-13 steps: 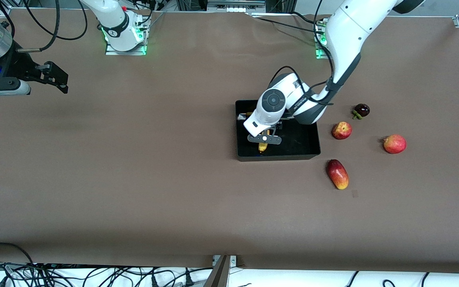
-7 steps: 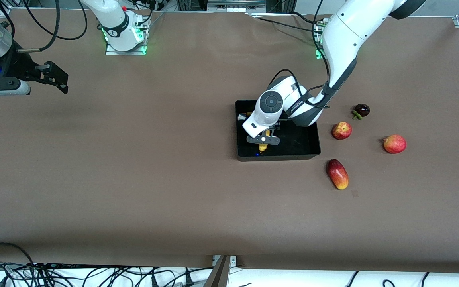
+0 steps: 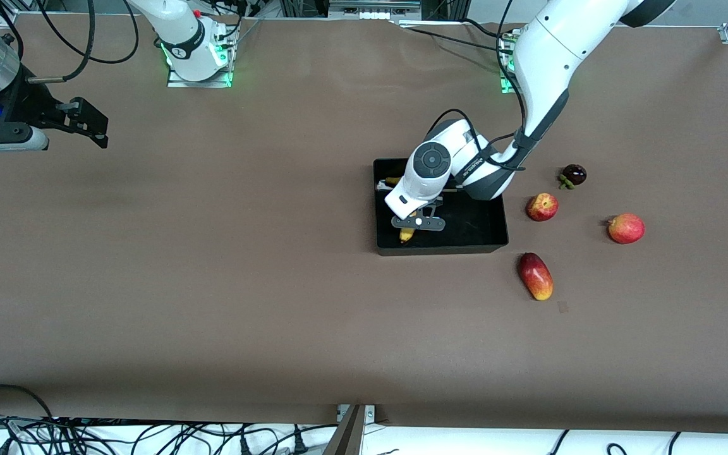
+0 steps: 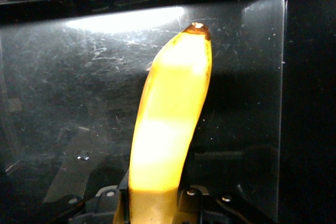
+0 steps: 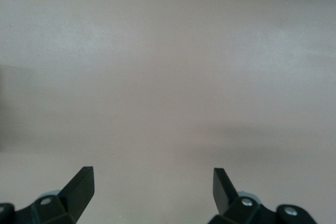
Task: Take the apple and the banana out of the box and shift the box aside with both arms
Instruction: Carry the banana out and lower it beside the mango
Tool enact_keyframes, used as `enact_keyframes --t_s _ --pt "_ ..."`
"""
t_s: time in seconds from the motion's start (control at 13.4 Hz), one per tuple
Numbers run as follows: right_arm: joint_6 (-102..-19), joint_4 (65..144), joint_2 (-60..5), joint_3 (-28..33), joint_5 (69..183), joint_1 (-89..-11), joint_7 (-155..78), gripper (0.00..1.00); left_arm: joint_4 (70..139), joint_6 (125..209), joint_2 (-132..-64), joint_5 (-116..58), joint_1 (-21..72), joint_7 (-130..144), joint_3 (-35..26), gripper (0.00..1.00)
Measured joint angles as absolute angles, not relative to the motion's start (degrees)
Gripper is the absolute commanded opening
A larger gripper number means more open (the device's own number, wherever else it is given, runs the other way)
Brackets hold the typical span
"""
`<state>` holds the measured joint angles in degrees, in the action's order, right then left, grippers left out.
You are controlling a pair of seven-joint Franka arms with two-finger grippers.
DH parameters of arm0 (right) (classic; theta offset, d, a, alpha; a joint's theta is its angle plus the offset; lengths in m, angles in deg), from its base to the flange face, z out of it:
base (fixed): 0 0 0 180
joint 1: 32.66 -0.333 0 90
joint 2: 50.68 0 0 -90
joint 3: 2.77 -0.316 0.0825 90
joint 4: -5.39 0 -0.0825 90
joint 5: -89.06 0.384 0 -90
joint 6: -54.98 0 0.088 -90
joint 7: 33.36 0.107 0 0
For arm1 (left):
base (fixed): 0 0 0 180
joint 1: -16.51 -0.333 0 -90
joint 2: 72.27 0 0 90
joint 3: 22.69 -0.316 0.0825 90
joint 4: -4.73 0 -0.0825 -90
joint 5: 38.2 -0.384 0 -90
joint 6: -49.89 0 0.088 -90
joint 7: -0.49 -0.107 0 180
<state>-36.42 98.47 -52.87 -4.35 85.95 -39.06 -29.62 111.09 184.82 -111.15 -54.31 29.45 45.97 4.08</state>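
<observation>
At about nine o'clock of the front view, the right arm's black two-finger gripper (image 3: 89,126) waited above the bare brown table (image 3: 212,265), near the right arm's end. Its fingers stood wide apart and held nothing; the right wrist view showed only table under them.

Toward the centre, at about one o'clock, lay the glossy black rectangular open-top plastic box (image 3: 465,237). The left arm's black gripper (image 3: 419,222) was down inside it, closed around the curved plain yellow banana (image 4: 170,124). In the left wrist view the banana ran out from between the jaws, its darker tip over the scratched box floor. In the front view one yellow end showed at the gripper's six o'clock and a little more at the box corner farthest from the front camera. Whether the banana was lifted or lay on the floor, I cannot tell.

At three o'clock from the box the small round red apple with yellowish blotches (image 3: 541,206) lay on the table, already outside and near the box wall. Near it lay a pink-red round fruit (image 3: 625,228), a long red-and-yellow fruit (image 3: 535,276) and a small dark fruit (image 3: 573,174).

I judge the step in hand was taking out the banana. The next move would call for a straight lift over the low wall and a free spot on the table. After this, the box would stay where it was.
</observation>
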Motion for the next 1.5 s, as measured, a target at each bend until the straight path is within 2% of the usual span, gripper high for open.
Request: enact_keyframes --t_s 0.15,0.6,0.75,1.05,1.35,1.5 --pt "-36.4 98.5 -52.9 -4.3 85.9 -39.1 -29.6 1.00 110.0 181.8 -110.4 -54.3 29.1 45.9 4.0 0.02" --pt "-36.4 98.5 -52.9 -4.3 85.9 -39.1 -29.6 1.00 100.6 162.5 -105.2 -54.4 28.5 42.3 4.0 0.02" --pt "-36.4 98.5 -52.9 -4.3 85.9 -39.1 -29.6 1.00 97.0 157.1 -105.0 -54.3 27.6 39.7 4.0 0.07" --pt "-36.4 98.5 -52.9 -4.4 85.9 -39.1 -29.6 1.00 89.8 145.3 -105.0 -54.2 19.8 24.1 3.5 0.05" --pt "-36.4 98.5 -52.9 -4.4 85.9 -39.1 -29.6 1.00 89.6 144.3 -105.6 -54.4 7.7 13.7 2.6 0.06" --pt "-36.3 98.5 -52.9 -4.4 85.9 -39.1 -29.6 1.00 89.6 146.7 -107.0 -56.3 1.9 7.1 2.5 0.05"
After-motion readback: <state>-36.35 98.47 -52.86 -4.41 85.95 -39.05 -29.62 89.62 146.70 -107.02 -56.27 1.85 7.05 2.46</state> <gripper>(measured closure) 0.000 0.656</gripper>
